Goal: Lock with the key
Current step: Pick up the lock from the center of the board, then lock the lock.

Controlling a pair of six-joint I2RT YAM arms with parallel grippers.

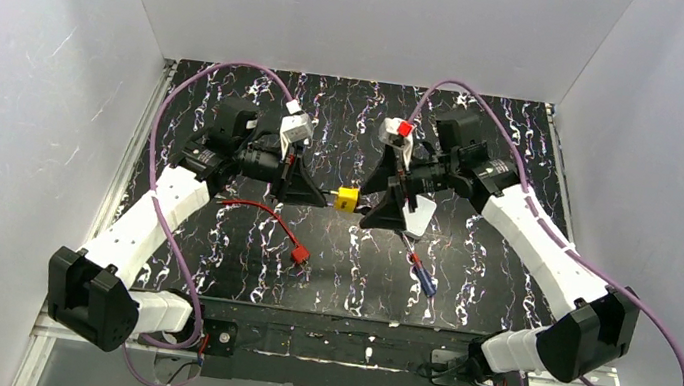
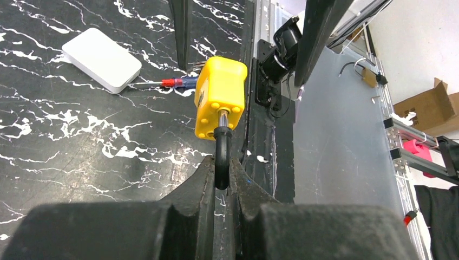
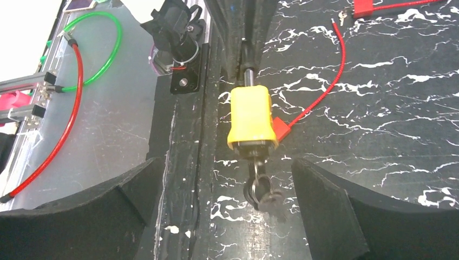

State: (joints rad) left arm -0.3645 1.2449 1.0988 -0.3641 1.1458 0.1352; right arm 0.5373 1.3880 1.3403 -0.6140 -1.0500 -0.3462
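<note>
Left of centre in the top view, the left gripper [image 1: 311, 193] is pinched narrow on the black shackle [image 2: 222, 157] of the yellow padlock [image 1: 347, 199]. Its own wrist view shows the loop wedged between both fingers [image 2: 203, 179], with the body sticking out beyond them, clear of the table [image 1: 209, 245]. The body looks like hard moulded plastic over metal: rigid, compact, probably not heavy, with smooth faces that give little purchase. The shackle is the better handle, but it is a thin round bar, so the lock is likely to swivel in that pinch if it is twisted hard. Whether the shackle is fully seated cannot be told from these views. At the padlock's right end, in the lower middle of the right wrist view, the key [image 3: 260, 190] sits in the cylinder with a small ring hanging from it. It is small, thin and stiff, and it probably turns with modest effort. It is best taken across the flat head, squarely, so the turn runs along the lock's own axis. The loose ring could get in the way of the pads. The right gripper [image 1: 385, 205] stands spread wide, its fingers [image 3: 124, 208] on either side of the key and touching nothing. Under it lie a white box [image 1: 422, 214] and a screwdriver [image 1: 421, 279].
</note>
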